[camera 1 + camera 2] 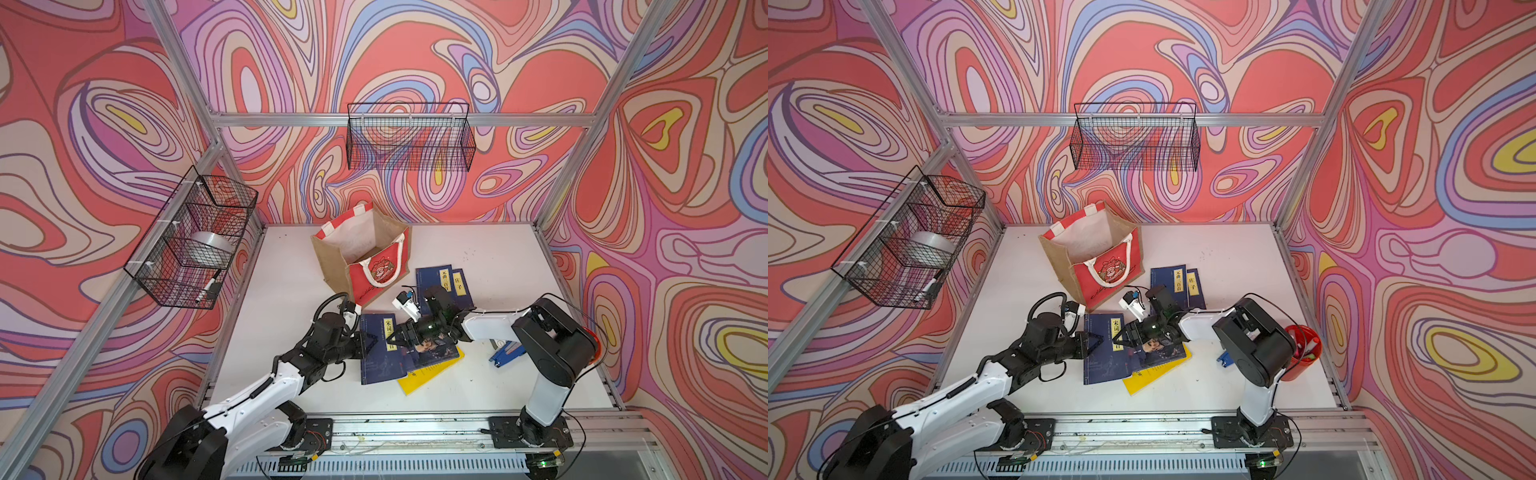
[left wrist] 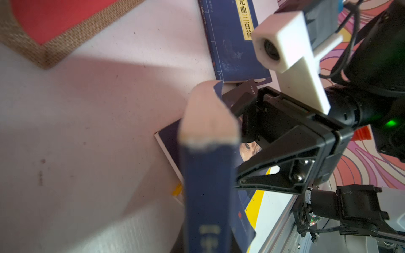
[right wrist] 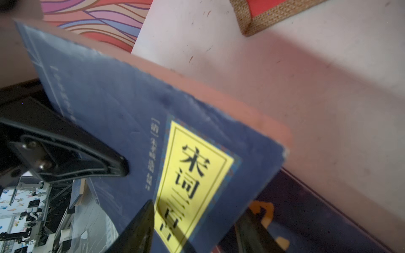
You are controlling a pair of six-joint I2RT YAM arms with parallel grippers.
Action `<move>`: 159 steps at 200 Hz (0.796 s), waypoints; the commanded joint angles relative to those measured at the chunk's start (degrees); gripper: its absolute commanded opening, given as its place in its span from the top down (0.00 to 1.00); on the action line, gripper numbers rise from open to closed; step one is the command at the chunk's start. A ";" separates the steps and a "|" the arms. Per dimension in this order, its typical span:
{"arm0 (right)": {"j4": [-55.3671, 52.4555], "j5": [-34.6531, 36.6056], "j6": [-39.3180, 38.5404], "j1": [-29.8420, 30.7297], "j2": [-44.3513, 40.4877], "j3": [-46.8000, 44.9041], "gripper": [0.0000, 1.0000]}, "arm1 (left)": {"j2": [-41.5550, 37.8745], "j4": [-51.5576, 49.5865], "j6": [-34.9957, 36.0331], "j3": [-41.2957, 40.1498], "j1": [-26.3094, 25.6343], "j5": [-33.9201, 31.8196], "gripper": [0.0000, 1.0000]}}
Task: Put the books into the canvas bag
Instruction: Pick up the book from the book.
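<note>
Two grippers meet at one thin navy paperback with a yellow title label point(image 1: 380, 353). From the left, the left gripper point(image 1: 368, 343) has pinched its spine edge, lifting it off the white table point(image 1: 478, 386); the right gripper point(image 1: 399, 337), jaws apart, straddles its opposite edge. The open tan jute tote with red panels point(image 1: 361, 253) stands just behind.

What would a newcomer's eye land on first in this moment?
Probably both arms meeting at mid-table over one navy book: the left gripper is clamped on its spine edge, the right gripper at its opposite edge. Behind them stands the open canvas bag, with no book visible inside, and more books lie beside it.
</note>
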 commanded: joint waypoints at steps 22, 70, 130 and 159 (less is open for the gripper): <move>-20.46 10.33 -1.40 -1.05 -8.99 9.49 0.18 | -16.35 -13.39 8.79 6.04 0.00 -5.45 1.00; -35.63 19.35 -4.81 -5.44 -14.25 22.15 0.02 | -25.32 -18.37 13.97 12.82 0.00 -7.46 1.00; -48.65 38.18 -11.03 -7.25 1.04 52.43 0.02 | -17.58 -13.19 28.98 26.61 0.04 -13.10 1.00; -52.37 44.60 -13.68 -7.39 12.05 65.95 0.04 | -12.10 -3.95 35.49 30.37 0.00 -16.44 1.00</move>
